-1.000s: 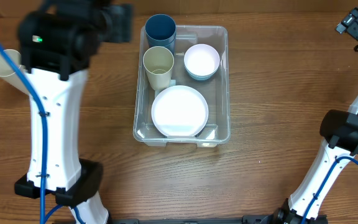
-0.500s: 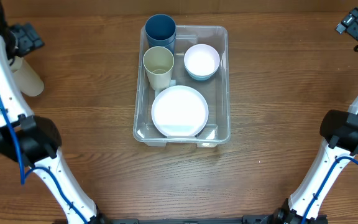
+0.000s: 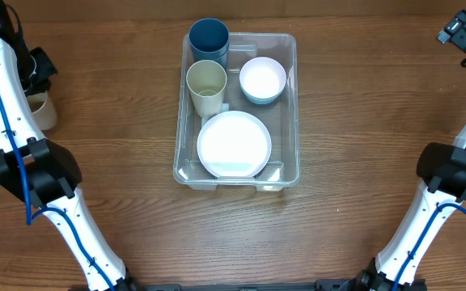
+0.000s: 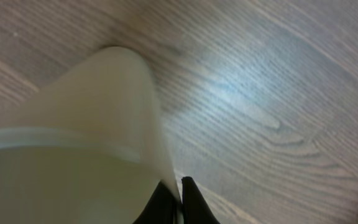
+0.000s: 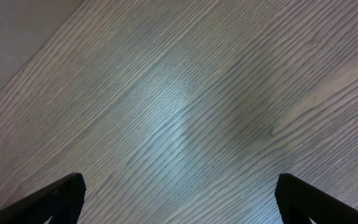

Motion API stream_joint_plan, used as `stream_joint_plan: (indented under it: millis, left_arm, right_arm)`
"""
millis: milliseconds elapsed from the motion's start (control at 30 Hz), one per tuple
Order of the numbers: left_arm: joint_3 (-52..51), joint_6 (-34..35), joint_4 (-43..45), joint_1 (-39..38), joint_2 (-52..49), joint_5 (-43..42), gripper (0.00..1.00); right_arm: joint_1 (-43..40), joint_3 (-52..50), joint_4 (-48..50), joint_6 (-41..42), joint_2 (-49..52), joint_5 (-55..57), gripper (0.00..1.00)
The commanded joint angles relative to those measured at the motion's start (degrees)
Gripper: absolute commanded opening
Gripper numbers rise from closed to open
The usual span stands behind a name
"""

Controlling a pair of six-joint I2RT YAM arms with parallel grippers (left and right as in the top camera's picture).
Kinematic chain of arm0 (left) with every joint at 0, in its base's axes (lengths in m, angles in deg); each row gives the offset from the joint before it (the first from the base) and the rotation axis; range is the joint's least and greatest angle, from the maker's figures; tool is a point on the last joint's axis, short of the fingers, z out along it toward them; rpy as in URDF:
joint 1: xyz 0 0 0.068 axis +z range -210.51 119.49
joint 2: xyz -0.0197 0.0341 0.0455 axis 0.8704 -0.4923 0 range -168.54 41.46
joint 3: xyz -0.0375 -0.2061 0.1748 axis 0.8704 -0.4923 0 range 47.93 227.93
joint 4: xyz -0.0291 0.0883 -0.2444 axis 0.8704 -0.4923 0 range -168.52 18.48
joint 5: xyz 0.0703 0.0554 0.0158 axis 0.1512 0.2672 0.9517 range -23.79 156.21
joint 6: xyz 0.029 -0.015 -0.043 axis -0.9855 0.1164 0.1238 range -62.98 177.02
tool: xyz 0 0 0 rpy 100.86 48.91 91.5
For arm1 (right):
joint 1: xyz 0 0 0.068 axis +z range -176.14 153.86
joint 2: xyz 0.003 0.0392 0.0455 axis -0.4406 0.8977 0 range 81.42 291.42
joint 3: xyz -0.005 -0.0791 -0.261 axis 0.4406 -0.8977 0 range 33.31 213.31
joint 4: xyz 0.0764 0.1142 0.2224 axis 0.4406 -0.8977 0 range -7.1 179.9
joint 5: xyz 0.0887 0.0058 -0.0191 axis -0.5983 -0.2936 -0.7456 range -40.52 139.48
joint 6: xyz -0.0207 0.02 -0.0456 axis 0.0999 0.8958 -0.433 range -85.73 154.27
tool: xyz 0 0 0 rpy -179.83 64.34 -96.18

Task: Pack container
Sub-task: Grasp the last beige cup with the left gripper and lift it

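Note:
The clear container (image 3: 290,105) stands mid-table, holding a blue cup (image 3: 209,39), a cream cup (image 3: 206,84), a pale bowl (image 3: 263,78) and a white plate (image 3: 234,143). Another cream cup (image 3: 43,111) is at the far left edge of the table. My left gripper (image 3: 36,79) is on it. In the left wrist view the cream cup (image 4: 92,124) fills the left side, and my left gripper (image 4: 178,185) is shut with the cup's thin wall pinched between its fingers. My right gripper (image 3: 459,29) is at the far right back; in its wrist view it (image 5: 179,202) is open over bare wood.
The wooden table (image 3: 362,121) runs out on both sides of the container. My left arm's white links (image 3: 10,105) stand along the left edge, and my right arm (image 3: 451,170) stands along the right edge.
My left arm swung away from the container to the far left edge. Its jaws closed on the loose cream cup's wall, and that cup shifted slightly. The right arm stayed still.

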Motion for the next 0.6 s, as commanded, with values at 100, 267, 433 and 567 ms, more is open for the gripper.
stream_joint_plan:
  millis: [100,267,433,567]
  left_arm:
    - [13.0,-1.8,-4.9,-0.4,8.3,-7.3,0.04]
    - [13.0,-4.1,-4.9,-10.7,23.8,-12.3,0.04]
    - [12.7,-5.7,-4.9,-34.9,28.3,-7.1,0.04]
    - [12.4,-5.6,-4.9,-45.8,26.8,0.0,0.04]
  right_arm:
    - [-0.1,1.2,0.2,0.4,-1.9,0.6,1.00]
    - [-0.1,1.2,0.2,0.4,-1.9,0.6,1.00]
    - [-0.1,1.2,0.2,0.4,-1.9,0.6,1.00]
    - [-0.1,1.2,0.2,0.4,-1.9,0.6,1.00]
